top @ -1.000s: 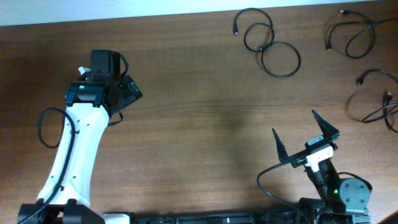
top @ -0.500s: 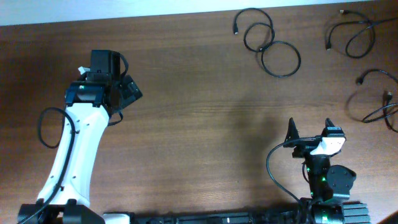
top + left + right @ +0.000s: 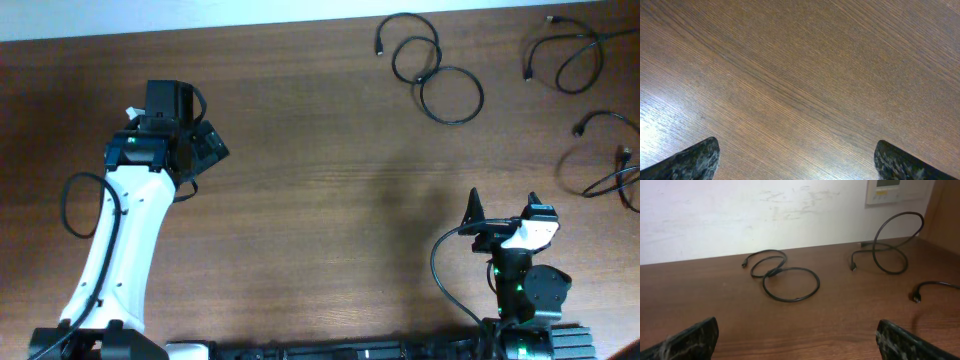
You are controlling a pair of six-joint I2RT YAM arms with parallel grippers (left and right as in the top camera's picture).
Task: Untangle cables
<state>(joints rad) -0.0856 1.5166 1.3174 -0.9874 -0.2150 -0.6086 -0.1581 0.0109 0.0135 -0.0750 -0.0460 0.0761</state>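
Right claw (image 3: 501, 208) gapes wide and empty, left claw (image 3: 800, 161) likewise, while the coiled cable (image 3: 776, 273) lies ahead-left and the tall looped cable (image 3: 888, 272) and third cable (image 3: 937, 283) ahead-right, all well beyond reach, so pinching overlapped loops together could tighten the tangle.

Bright even light, pics sharp; glare on table (image 3: 652, 127) lwr-left.

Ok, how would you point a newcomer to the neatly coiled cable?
Look along the far edge of the table, right of centre. The coiled cable is the leftmost of three thin black cords there. It lies flat as two round overlapping loops in a chain, whereas the corner cable stands up in one loop and the right-edge cable sprawls open.
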